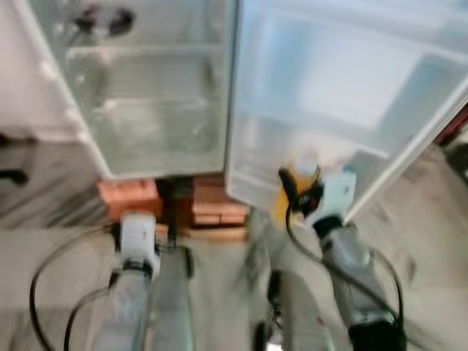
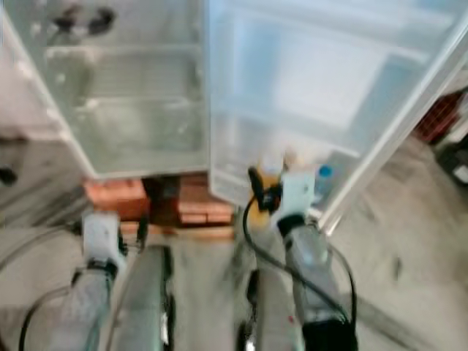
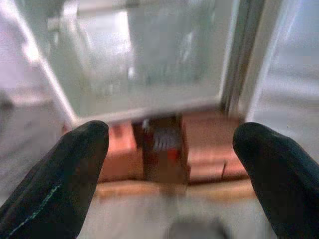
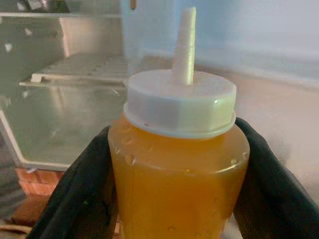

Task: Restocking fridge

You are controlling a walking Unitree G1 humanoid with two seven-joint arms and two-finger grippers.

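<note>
Right wrist view shows the right gripper (image 4: 174,199) squeezing a bottle (image 4: 178,179) of orange sauce with a white pointed cap (image 4: 180,102), one black finger on each side, held up near the bottom of the open fridge door (image 1: 344,95). Low on the left, the left gripper (image 3: 169,169) has its fingers (image 3: 60,184) spread wide and holds nothing. Past them, the fridge (image 1: 146,95) stands open on red bricks (image 1: 131,197).

Both eye views are bright but smeared with motion blur; the fridge (image 1: 153,95) interior glows pale and washed out. The left wrist view is soft throughout. The right wrist view is sharpest, the orange bottle (image 4: 179,169) crisp, background behind the hand hazy.
</note>
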